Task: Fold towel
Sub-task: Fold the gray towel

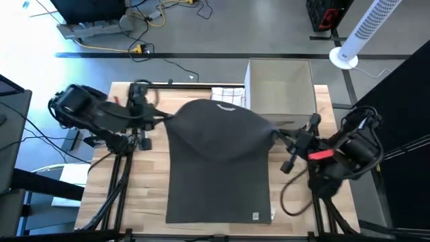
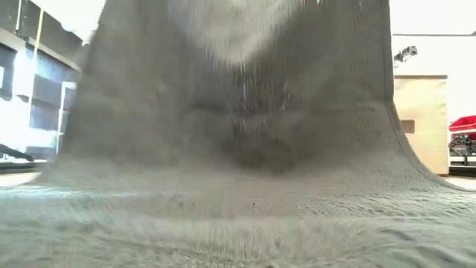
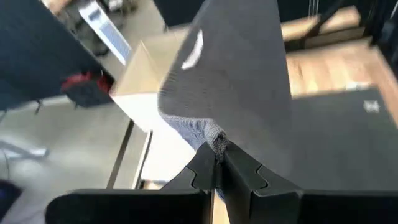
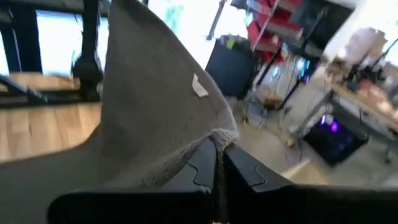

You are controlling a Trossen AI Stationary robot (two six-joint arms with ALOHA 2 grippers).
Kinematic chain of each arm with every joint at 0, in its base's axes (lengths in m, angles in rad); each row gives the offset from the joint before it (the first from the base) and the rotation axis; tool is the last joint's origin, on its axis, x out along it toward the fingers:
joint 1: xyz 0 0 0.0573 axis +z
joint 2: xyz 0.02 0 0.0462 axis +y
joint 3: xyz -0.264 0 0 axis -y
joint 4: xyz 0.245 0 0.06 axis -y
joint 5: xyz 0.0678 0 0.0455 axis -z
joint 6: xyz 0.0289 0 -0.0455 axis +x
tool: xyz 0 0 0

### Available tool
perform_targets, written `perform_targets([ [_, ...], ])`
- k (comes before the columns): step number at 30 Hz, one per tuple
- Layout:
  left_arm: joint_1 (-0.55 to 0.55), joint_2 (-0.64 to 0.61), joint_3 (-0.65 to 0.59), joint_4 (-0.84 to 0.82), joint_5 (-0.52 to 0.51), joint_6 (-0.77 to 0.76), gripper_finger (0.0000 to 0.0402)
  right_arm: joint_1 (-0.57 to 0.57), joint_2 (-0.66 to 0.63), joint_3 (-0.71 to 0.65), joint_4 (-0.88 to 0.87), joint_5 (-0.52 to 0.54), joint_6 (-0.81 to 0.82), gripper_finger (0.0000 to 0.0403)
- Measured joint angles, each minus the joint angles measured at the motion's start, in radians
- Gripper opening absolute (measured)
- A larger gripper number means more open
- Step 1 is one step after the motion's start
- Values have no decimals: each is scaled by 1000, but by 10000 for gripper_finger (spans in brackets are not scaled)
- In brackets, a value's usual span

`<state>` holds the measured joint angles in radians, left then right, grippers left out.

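Note:
A dark grey towel [image 1: 218, 168] has its near half flat on the wooden table [image 1: 144, 195]. Its far half is raised and sags between my two grippers. My left gripper [image 1: 166, 119] is shut on the raised part's left corner, and my right gripper [image 1: 275, 136] is shut on its right corner. In the low view the towel [image 2: 238, 149] rises like a wall from the table and hides both grippers. A small white label [image 1: 255, 216] shows at the towel's near right corner. My left gripper pinches the towel's lifted left corner [image 3: 215, 138] between its two fingers; the bunched corner sticks out past the fingertips [image 3: 202, 163]. The fingers come roughly level from the table's left. The cloth hangs away from them, clear of the table here. My right gripper pinches the towel's lifted right corner [image 4: 219, 138] between its two fingers, with a small tuft showing above the fingertips [image 4: 202, 163]. The fingers come roughly level from the table's right. The cloth slopes away toward the other arm and sags in the middle.
An open cardboard box [image 1: 281, 84] stands at the table's far right, just behind the raised cloth. White folded items [image 1: 228, 94] lie beside it at the far edge. A white tower fan [image 1: 363, 30] stands on the floor beyond the table.

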<state>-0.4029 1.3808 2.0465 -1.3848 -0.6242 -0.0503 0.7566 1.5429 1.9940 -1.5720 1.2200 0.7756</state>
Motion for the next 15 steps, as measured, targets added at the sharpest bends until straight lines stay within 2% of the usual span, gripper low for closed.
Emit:
perform_targets([
  [7, 106, -23, -167, 8, 139, -7, 5, -43, -49, -124, 2, -131, 94, 0],
  [9, 133, -59, -229, 14, 171, -22, 5, -41, -89, -192, 1, -144, 153, 0],
  [15, 187, -223, -463, 111, 179, -60, 5, -15, -242, -465, 30, -145, 363, 0],
])
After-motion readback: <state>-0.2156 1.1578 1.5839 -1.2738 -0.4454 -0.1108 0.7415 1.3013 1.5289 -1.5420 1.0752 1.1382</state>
